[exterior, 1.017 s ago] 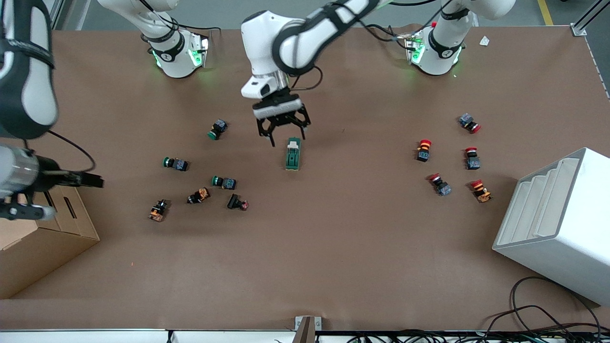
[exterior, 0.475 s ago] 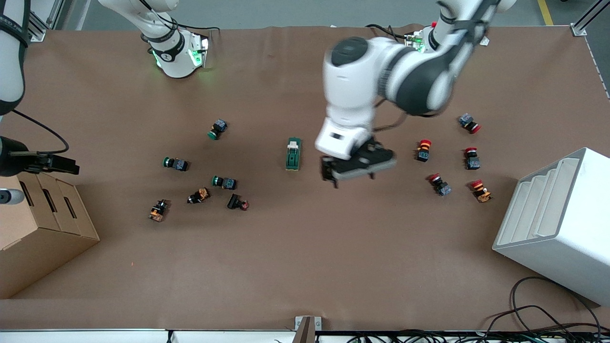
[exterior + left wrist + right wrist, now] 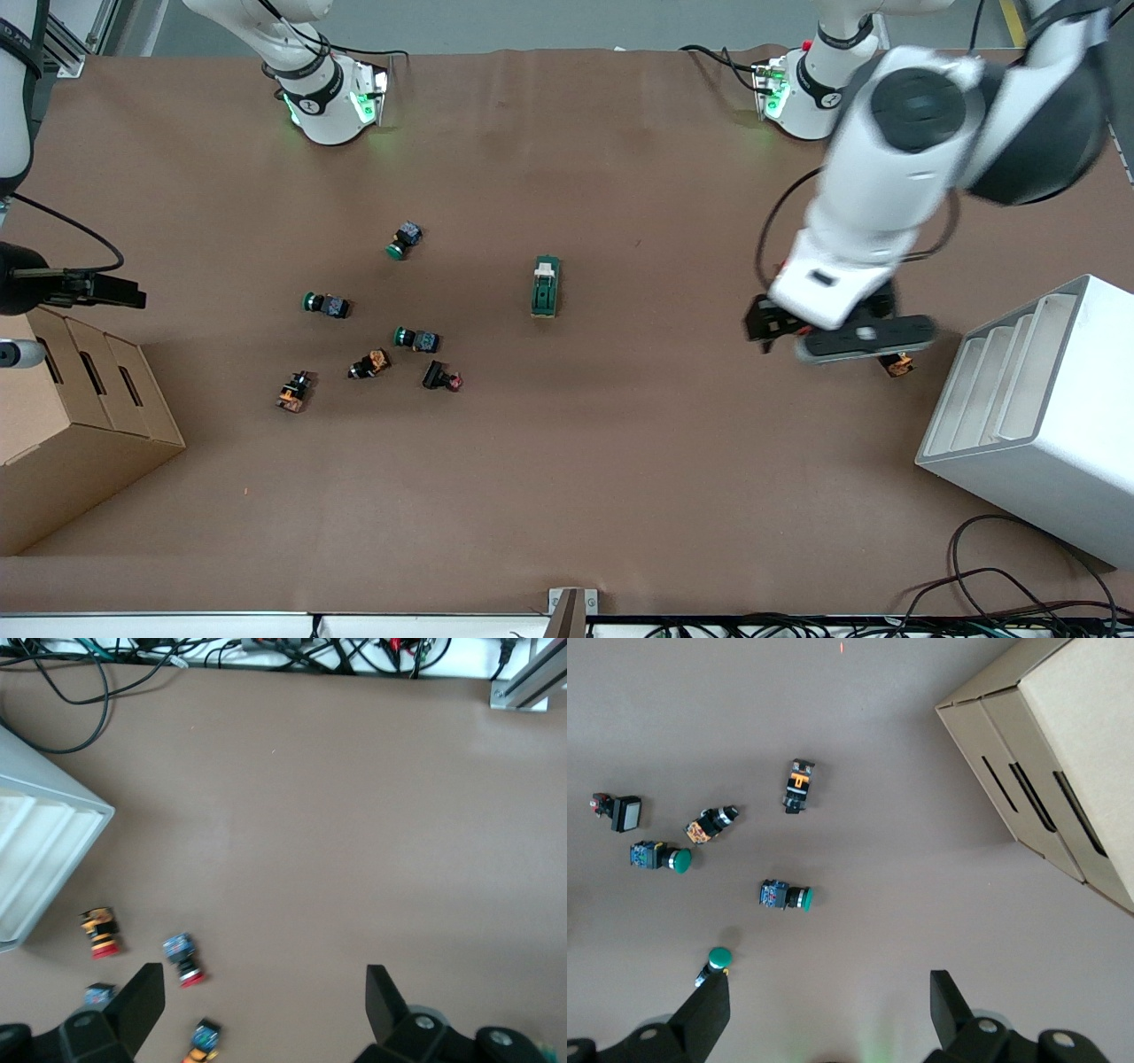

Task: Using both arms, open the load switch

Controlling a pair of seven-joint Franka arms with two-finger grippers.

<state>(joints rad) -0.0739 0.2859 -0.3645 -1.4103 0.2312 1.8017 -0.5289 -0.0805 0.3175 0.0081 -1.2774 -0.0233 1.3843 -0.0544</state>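
The load switch (image 3: pixel 546 286) lies lengthwise toward the robots' bases, white lever end farthest from the camera, nothing touching it; green push buttons (image 3: pixel 416 338) lie toward the right arm's end; left gripper (image 3: pixel 769 325) and right gripper (image 3: pixel 828 1014) both spread open

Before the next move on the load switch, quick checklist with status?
1. Load switch lying free mid-table, nothing on it: ok.
2. Left tool at the switch: not ok, it is over the red push buttons toward the left arm's end, beside the white bin.
3. Left tool open and empty: ok, its fingers are spread in the left wrist view.
4. Right tool at the switch: not ok, it is by the cardboard box, over the green push buttons.
5. Right tool open and empty: ok.
6. Switch lever position: cannot tell.
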